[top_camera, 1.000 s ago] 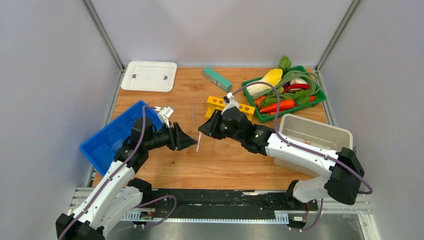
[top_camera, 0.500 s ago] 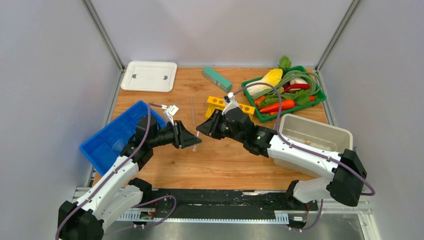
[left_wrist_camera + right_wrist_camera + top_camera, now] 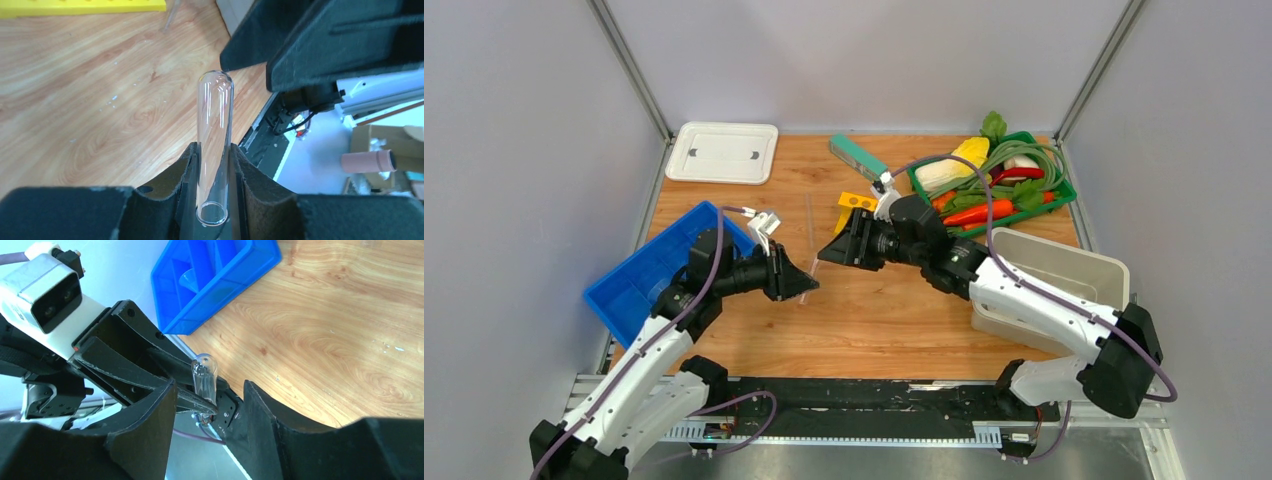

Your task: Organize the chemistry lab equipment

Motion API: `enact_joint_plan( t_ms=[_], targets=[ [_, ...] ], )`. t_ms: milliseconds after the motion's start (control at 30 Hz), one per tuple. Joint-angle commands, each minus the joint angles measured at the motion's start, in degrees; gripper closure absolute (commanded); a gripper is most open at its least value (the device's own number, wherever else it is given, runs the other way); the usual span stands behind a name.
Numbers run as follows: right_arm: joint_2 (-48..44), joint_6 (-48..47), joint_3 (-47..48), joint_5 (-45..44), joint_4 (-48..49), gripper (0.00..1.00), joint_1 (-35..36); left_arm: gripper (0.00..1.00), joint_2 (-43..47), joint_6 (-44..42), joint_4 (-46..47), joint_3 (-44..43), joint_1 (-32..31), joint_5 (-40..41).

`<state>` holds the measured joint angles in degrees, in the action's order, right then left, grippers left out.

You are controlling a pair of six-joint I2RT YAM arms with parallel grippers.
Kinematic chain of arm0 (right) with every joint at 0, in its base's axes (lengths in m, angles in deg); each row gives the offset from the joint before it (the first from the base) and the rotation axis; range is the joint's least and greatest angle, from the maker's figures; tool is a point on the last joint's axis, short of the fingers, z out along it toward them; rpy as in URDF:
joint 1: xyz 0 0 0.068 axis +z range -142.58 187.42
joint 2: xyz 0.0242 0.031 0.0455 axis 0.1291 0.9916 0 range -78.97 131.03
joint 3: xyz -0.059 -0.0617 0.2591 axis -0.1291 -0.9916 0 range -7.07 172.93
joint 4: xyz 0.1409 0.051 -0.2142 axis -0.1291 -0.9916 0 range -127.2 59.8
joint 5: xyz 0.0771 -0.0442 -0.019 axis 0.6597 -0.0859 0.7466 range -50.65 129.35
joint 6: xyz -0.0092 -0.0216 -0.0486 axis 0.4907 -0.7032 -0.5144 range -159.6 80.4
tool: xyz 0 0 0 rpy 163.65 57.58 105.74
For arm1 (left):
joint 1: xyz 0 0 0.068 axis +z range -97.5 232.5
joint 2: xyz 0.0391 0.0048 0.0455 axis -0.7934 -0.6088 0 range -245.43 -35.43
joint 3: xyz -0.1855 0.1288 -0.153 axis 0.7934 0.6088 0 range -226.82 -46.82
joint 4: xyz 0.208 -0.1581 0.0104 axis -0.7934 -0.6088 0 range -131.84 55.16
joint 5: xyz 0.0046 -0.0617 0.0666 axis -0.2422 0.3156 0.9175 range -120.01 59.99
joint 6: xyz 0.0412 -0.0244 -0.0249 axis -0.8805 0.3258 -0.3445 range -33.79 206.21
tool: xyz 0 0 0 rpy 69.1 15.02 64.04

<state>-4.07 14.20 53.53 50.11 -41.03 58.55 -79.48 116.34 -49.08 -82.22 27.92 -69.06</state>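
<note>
**Open room:** wooden table, bare from the blue tray rightward to the white tub. Grey walls close three sides. The tray's left end sits at the table's left edge.

**Left gripper**: just right of the tray, above bare wood. It is clenched on a glass tube, with a finger pressed to each side. The tube's rounded end sticks out forward and its open mouth lies back between the fingers.

**Right gripper**: further right of the tray, facing the left one. Its jaws are released and spread wide, one to each side of the tube's rounded end, with no contact to be seen.

**Yellow rack**: right of and beyond the tray. From above it is mostly hidden behind the right arm. In the left wrist view only a strip shows, cut off at the frame's top.

**Second tube**: lying on the wood beyond the tray's right end, faint.

**Tray contents:** a clear funnel in one compartment. The rest is hard to make out.
</note>
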Motion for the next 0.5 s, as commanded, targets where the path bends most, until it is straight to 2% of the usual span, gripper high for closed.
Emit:
enact_joint_plan(
  t_ms=[0,200,467],
  targets=[
    [1.4,-5.5,6.3,10.6,-1.6,0.45,-1.7,0.78,2.0,-8.2,-4.7,-3.5,-0.7,0.1],
    [5.8,-7.2,10.6,17.2,-2.5,0.48,-2.1,0.78,2.7,-10.0,-4.9,-3.8,-1.0,-0.7],
    [9.4,-8.5,12.8,16.0,-6.2,0.47,-2.0,0.78,2.9,-10.8,-4.0,-3.3,-1.0,-2.0]
  ],
)
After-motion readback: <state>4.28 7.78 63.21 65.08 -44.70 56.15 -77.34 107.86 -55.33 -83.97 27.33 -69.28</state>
